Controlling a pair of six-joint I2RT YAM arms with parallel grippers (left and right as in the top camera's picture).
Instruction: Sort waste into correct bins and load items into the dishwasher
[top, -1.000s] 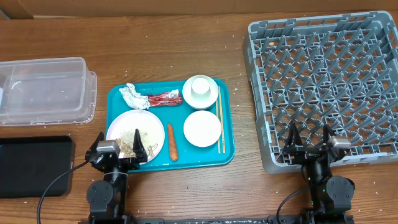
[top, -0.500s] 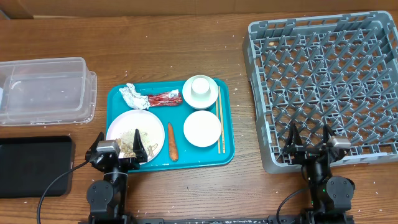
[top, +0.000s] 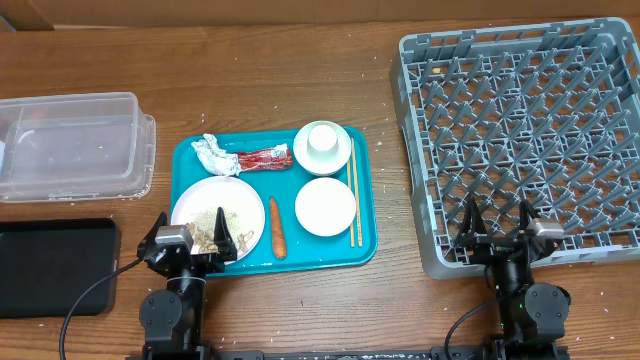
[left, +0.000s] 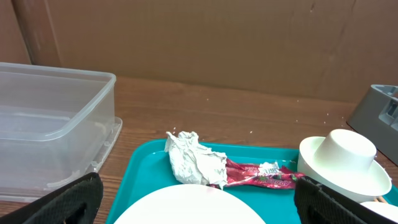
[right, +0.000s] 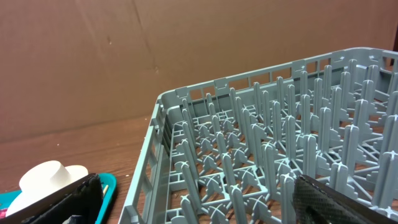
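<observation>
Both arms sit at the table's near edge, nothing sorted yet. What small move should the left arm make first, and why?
Probably reach the left claw forward and down over the crumpled white wrapper. Its jaws stand open and empty, the wrapper lies loose at the teal tray's far left corner, and the clear tub sits just left of it.

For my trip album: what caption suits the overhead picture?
Open left gripper faces a teal tray of used tableware; open right gripper faces the grey dish rack, nothing loaded yet.
</observation>
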